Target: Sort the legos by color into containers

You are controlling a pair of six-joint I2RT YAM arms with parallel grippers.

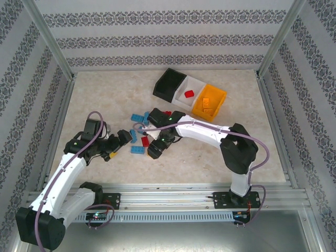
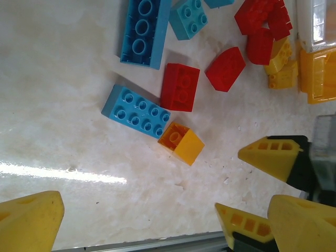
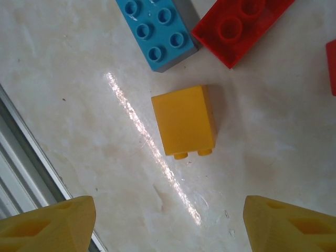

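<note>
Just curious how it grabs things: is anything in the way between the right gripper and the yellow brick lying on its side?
Nothing visible. The open right gripper faces the yellow brick across bare table; the blue brick and red brick lie beyond it, apart from it.

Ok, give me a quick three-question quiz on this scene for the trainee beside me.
1. True or false: the white bin holds a red brick.
2. Which brick lies nearest the open right gripper in its wrist view? A blue, B red, C yellow.
3. Counting the orange bin, how many stand in that row?
Key: 1 true; 2 C, the yellow brick; 3 three.
</note>
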